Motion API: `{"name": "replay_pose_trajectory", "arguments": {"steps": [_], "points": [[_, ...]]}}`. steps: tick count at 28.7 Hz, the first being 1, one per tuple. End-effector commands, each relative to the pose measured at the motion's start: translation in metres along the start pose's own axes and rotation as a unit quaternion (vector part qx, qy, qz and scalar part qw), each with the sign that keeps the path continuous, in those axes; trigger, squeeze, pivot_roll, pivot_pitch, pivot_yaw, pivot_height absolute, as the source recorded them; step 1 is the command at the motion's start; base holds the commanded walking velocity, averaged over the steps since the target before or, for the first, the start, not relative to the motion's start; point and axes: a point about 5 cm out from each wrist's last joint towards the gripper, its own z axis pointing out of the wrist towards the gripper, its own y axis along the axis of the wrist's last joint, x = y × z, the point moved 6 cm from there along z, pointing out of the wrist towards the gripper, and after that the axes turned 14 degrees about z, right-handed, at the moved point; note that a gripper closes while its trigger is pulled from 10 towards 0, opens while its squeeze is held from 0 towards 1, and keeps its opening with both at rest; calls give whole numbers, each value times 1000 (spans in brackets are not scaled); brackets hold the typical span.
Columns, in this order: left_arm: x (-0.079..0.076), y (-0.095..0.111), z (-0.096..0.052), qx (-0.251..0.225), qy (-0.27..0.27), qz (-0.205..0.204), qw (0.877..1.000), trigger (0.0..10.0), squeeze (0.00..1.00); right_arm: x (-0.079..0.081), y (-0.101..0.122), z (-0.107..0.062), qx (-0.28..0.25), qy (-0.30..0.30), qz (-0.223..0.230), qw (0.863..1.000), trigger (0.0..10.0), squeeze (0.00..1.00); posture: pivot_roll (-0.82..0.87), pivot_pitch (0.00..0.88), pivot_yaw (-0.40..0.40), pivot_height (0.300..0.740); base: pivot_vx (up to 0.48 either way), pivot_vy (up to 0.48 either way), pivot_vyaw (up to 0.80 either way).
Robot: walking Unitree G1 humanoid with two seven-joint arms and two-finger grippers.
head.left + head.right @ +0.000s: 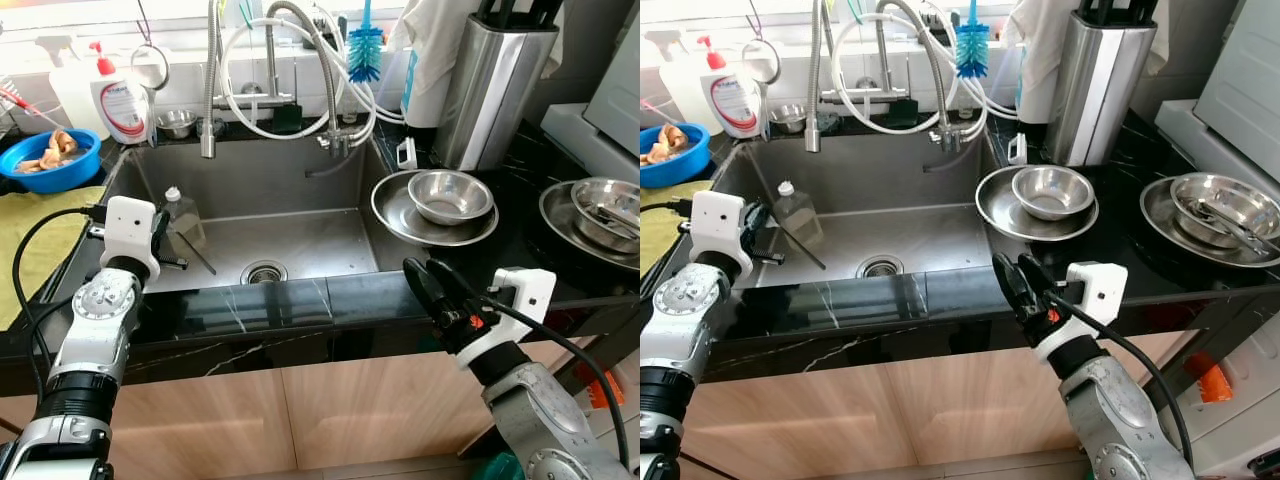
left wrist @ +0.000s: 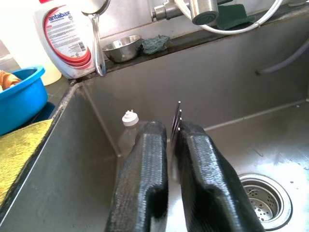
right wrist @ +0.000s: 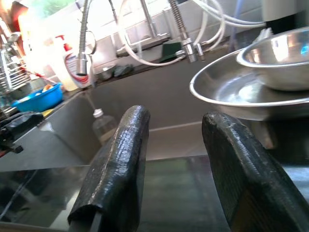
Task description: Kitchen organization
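Observation:
My left gripper hangs over the left part of the steel sink, shut on a thin metal fork. The fork's tines stick out past the black fingers and the handle slopes down into the basin. Just beyond it, a clear plastic bottle with a white cap stands against the sink's left wall. My right gripper is open above the black front edge of the counter, right of the drain. It holds nothing and faces a steel plate with a steel bowl in it.
A second plate with a bowl and utensils sits at the far right. A steel knife block and a blue brush stand behind the sink. On the left are a dish soap bottle, a blue bowl and a yellow cloth.

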Motion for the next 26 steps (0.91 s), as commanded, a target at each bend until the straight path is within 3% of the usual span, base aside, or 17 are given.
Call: {"name": "replay_pose_trajectory", "arguments": {"steps": [1, 15, 16, 17, 21, 24, 26], "points": [[1, 3, 3, -8, 1, -3, 1000, 10000, 1000, -11, 7, 1, -18, -29, -8, 999, 10000, 0, -70, 0, 42, 740, 0, 0, 0], [-4, 12, 5, -28, -5, -28, 999, 10000, 1000, -34, 28, 1, -76, -103, -16, 992, 10000, 0, -70, 0, 47, 740, 0, 0, 0], [-5, 15, 6, -33, -6, -32, 999, 10000, 620, -36, 31, 1, -82, -108, -15, 991, 10000, 0, -71, 0, 47, 740, 0, 0, 0], [-5, 17, 6, -37, -5, -34, 999, 10000, 0, -37, 34, 1, -88, -113, -16, 990, 10000, 0, -71, 0, 47, 740, 0, 0, 0], [-10, 34, 6, -71, -5, -51, 996, 10000, 0, -39, 44, 3, -104, -123, -24, 987, 10000, 0, -71, 0, 49, 740, 0, 0, 0], [-20, 49, 1, -108, -15, -68, 992, 10000, 0, -40, 51, 3, -118, -134, -59, 982, 10000, 0, -70, 0, 50, 740, 0, 0, 0], [-27, 59, -5, -133, -15, -58, 989, 10000, 0, -37, 61, 4, -141, -138, -84, 977, 10000, 0, -74, 0, 51, 740, 0, 0, 0]]}}
